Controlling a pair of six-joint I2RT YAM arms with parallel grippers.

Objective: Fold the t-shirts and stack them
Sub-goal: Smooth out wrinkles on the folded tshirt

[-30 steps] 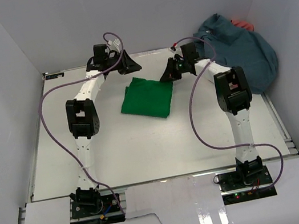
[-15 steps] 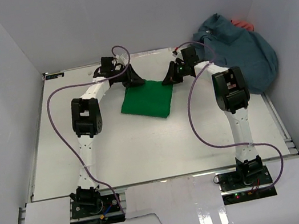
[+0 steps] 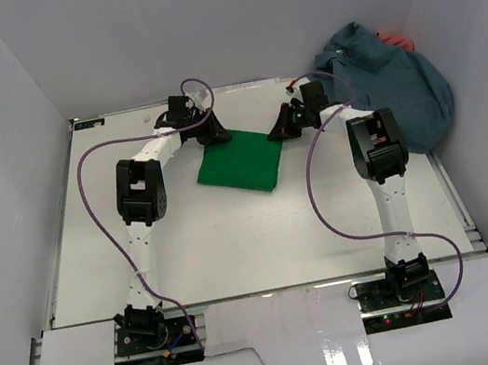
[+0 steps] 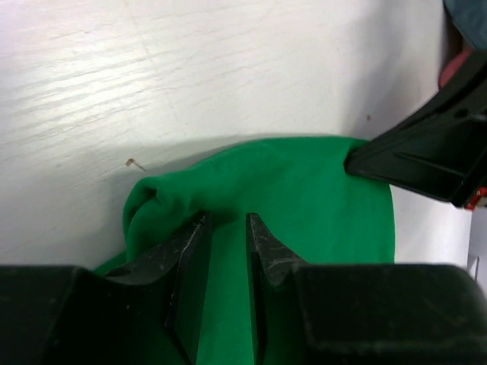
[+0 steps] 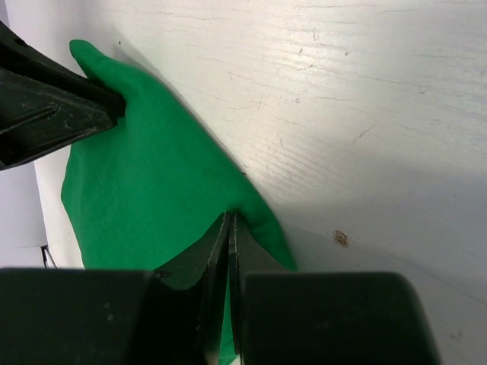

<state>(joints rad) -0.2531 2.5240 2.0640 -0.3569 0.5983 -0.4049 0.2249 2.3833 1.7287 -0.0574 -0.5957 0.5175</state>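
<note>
Left gripper (image 4: 226, 220), jaws slightly parted, empty, is resting on the green t-shirt (image 4: 319, 213) beneath it; right gripper (image 5: 230, 219), jaws together, is touching its edge

The left arm (image 3: 137, 194) and right arm (image 3: 378, 151) reach to the far edge of the green t-shirt (image 3: 241, 166). There the left gripper (image 4: 224, 222) has its fingers a little apart. The right gripper (image 5: 230, 219) is squeezed tight.

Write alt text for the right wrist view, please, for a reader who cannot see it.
The right gripper, shut, meets the edge of a green shirt lying on a white table. The left gripper sits at the shirt's other corner, upper left.
</note>
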